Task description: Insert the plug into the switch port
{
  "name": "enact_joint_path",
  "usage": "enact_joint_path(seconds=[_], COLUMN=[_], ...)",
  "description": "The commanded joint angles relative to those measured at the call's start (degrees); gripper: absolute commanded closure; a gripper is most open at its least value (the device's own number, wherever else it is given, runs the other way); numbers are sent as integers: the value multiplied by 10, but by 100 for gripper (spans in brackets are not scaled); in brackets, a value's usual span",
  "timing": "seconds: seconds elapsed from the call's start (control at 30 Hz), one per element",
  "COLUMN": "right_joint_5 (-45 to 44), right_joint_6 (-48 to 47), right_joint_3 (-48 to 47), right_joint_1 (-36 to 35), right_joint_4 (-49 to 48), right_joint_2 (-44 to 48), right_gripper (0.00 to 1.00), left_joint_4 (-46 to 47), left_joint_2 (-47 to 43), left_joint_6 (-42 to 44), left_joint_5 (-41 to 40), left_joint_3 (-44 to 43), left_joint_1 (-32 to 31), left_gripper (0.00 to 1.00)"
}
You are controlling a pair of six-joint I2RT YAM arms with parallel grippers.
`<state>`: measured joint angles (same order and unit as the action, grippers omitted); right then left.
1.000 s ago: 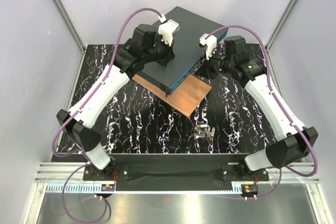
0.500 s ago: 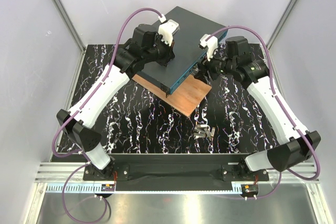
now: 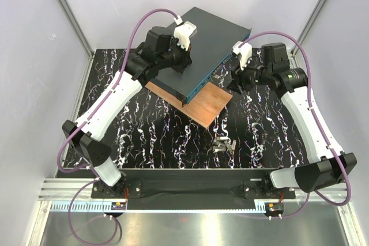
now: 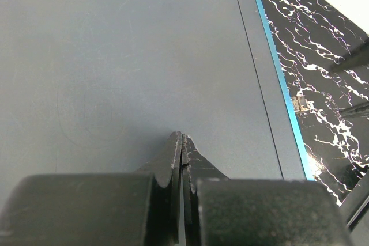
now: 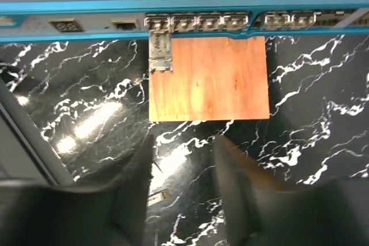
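The switch (image 3: pixel 203 44) lies at the back, its front part over a thin brown board (image 3: pixel 202 105). In the right wrist view its teal front face (image 5: pixel 86 25) shows a row of ports (image 5: pixel 196 23). A small metal plug (image 5: pixel 161 50) sticks out of the leftmost port of that row, over the board (image 5: pixel 210 79). My right gripper (image 5: pixel 181 142) is open and empty, a short way back from the board's edge; it is also in the top view (image 3: pixel 229 82). My left gripper (image 4: pixel 182 137) is shut, its tips resting on the switch's dark top (image 4: pixel 132 56).
Loose small metal connectors (image 3: pixel 223 144) lie on the black marbled table (image 3: pixel 155 136) in front of the board. A small tag-like piece (image 5: pixel 158 197) lies on the table under my right gripper. Grey walls close in the back and sides.
My right gripper has drawn back to the right, away from the switch's front face. The left arm and the switch have not moved.
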<state>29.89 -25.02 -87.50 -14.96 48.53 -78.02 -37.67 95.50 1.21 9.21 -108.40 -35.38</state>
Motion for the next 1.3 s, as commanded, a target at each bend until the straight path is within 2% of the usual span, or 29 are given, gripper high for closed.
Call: enact_joint_path(seconds=[0.0, 0.13, 0.27, 0.63, 1.27], right_joint_5=[28, 50, 61, 61, 72], right_joint_6=[18, 58, 95, 132, 247], right_joint_3=[-10, -26, -25, -36, -26], right_joint_1=[5, 5, 1, -16, -29], right_joint_4=[3, -19, -53, -100, -200], right_joint_2=[14, -6, -23, -44, -67], right_gripper=[63, 83, 93, 99, 100], left_joint_4=[21, 21, 22, 24, 29], left_joint_2=[-1, -1, -3, 0, 5], left_joint_6=[-4, -3, -3, -7, -10], left_joint_5=[12, 13, 13, 16, 19], left_joint_3=[-21, -21, -20, -21, -21], left_joint_1=[2, 1, 1, 2, 2], left_gripper=[100, 100, 100, 100, 100])
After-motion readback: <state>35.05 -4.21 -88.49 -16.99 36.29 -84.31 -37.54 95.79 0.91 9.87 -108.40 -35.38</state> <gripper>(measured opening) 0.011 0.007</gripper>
